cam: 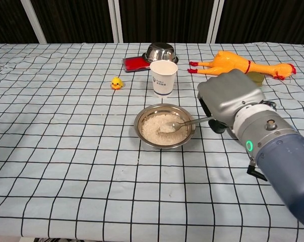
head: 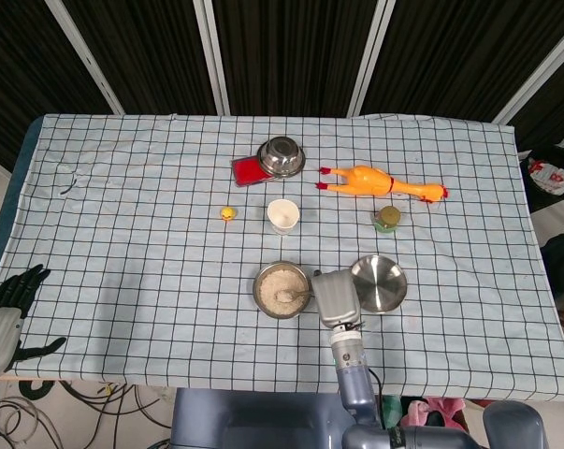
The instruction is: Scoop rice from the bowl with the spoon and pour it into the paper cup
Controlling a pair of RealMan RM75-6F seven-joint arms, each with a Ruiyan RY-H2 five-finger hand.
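Your right hand (cam: 231,101) fills the right-centre of the chest view, its grey back turned to the camera. The fingers are hidden behind it, so I cannot tell how they are set, though the spoon (cam: 178,123) runs out from under the hand and appears held there. Your left hand (head: 15,290) sits at the lower left edge of the head view, off the table, fingers apart and holding nothing.

The bowl (cam: 164,125) lies at the centre of the chest view, a shallow steel dish filled nearly level with white rice (cam: 154,130). The paper cup (cam: 163,77) stands upright just above it in the frame, white with a small blue mark, mouth open and near the bowl but not touching.

The spoon's head rests on the rice at the bowl's middle. You are at the scooping step, I judge. Drive the head under the grains, level it before lifting, and keep the handle from rolling on the short carry to the cup.
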